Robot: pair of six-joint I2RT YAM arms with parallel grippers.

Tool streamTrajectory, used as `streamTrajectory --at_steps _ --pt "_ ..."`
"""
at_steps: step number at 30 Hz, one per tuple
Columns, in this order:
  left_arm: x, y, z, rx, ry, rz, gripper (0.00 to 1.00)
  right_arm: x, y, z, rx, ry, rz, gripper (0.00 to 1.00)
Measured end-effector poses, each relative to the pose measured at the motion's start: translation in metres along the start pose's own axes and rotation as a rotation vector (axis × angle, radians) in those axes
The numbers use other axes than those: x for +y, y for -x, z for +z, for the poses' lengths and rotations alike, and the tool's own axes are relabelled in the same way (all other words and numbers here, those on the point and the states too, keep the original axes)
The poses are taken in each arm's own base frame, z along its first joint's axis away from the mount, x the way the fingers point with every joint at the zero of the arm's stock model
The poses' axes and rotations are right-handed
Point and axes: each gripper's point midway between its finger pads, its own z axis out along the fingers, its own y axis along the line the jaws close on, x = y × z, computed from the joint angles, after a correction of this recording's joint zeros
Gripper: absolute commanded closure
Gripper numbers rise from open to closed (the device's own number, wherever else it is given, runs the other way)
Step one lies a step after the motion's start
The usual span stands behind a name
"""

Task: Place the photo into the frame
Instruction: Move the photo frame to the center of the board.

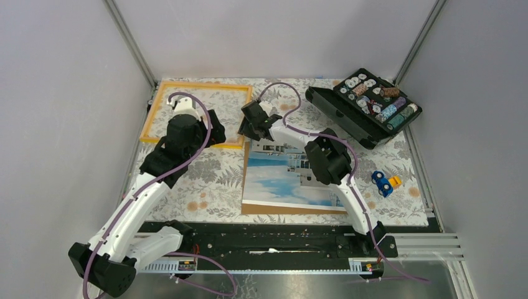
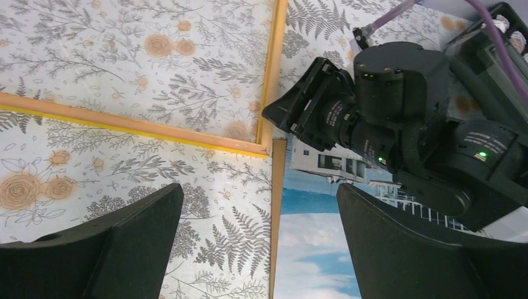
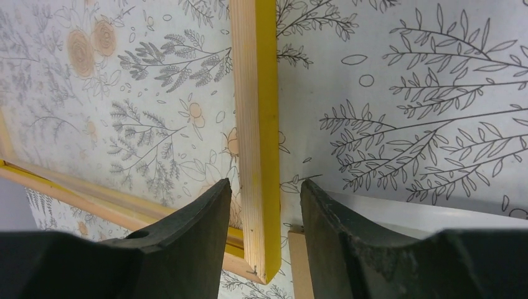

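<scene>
The orange-yellow frame [image 1: 205,85] lies flat at the back left of the floral cloth. The photo [image 1: 280,180] lies picture up in the middle, its far left corner just off the frame's near right corner. My right gripper [image 1: 249,128] is open and straddles the frame's right bar [image 3: 255,124] close to that corner, with a gap at each finger [image 3: 266,187]. The photo's cardboard edge [image 3: 297,268] shows beside it. My left gripper [image 2: 260,190] is open and empty high above the right part of the frame. It also shows in the top view [image 1: 215,128].
An open black case of thread spools [image 1: 373,103] stands at the back right. A small blue and yellow toy car [image 1: 385,182] sits right of the photo. Grey walls close in the left, back and right. The right arm's wrist [image 2: 398,118] is close to my left gripper.
</scene>
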Motion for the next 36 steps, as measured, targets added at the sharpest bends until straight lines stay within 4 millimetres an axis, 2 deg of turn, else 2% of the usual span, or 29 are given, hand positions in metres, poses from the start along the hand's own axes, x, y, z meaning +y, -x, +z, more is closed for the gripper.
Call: streamTrajectory --at_steps 5,16,23,28,31,33,36 --pt "0.012 0.001 0.004 -0.003 0.036 -0.013 0.01 0.006 0.001 0.005 0.004 0.011 -0.019 0.50" --pt "0.028 -0.002 0.018 0.021 0.076 -0.037 0.01 0.004 -0.003 0.005 0.040 -0.012 -0.049 0.75" --pt "0.025 -0.006 0.024 0.037 0.057 -0.043 0.01 0.003 -0.009 0.001 0.071 0.004 -0.049 0.82" --pt "0.019 -0.019 0.033 0.096 0.034 -0.058 0.01 -0.007 -0.025 -0.015 0.119 0.013 0.006 0.78" --pt "0.020 -0.031 0.039 0.145 0.043 -0.066 0.01 -0.015 -0.035 -0.027 0.138 0.022 0.045 0.69" --pt "0.022 -0.039 0.041 0.170 0.050 -0.071 0.01 -0.018 -0.041 -0.033 0.158 0.037 0.059 0.56" --pt "0.033 -0.045 0.041 0.201 0.079 -0.076 0.01 -0.012 -0.050 -0.037 0.190 0.101 0.052 0.29"
